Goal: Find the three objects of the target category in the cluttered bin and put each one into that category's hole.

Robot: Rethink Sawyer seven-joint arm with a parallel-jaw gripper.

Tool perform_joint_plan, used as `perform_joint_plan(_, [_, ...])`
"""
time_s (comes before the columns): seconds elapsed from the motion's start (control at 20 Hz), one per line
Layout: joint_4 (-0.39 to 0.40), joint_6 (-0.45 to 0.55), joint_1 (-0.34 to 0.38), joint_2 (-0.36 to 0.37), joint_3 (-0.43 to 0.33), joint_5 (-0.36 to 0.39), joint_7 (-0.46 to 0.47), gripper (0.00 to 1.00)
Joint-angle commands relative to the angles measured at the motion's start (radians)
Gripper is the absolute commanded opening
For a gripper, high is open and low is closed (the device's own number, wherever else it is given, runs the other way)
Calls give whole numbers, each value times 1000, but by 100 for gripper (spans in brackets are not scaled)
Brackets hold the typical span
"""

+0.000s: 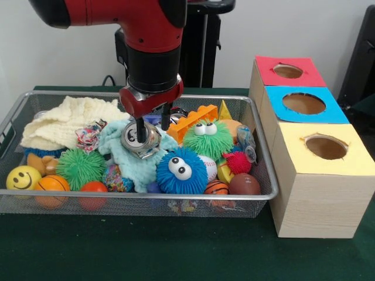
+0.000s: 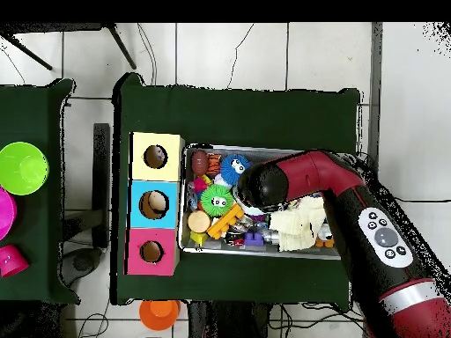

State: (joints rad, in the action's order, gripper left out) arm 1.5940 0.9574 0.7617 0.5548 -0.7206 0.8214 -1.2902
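The wire mesh bin (image 1: 12,120) is full of toys and cloths; it also shows in the overhead view (image 2: 264,253). One printed ruffled bundle (image 1: 89,136) lies beside the cream cloth. A second colourful printed piece (image 1: 116,180) peeks out under the mint cloth, and a third (image 1: 181,205) shows through the front mesh. My gripper (image 1: 153,126) is open, low over the bin's middle, with one finger down by a crushed silver can (image 1: 142,142). In the overhead view the arm hides it. The yellow-ringed hole (image 1: 326,147) is on the nearest box, also seen from overhead (image 2: 155,157).
A cream cloth (image 1: 64,120), a mint cloth (image 1: 133,167), a blue googly-eyed puffer (image 1: 181,170), a green one (image 1: 208,139) and several balls fill the bin. The blue-ringed hole (image 1: 303,103) and the red-ringed hole (image 1: 287,71) lie behind the yellow one. A green bowl (image 2: 22,167) sits on a side table.
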Motion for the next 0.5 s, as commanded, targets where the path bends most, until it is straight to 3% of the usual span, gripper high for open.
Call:
perform_joint_plan(0.05, [45,123,-8,-38,21,-3,256,100])
perform_joint_plan(0.5, [53,121,28,68,-34,-57,286,100])
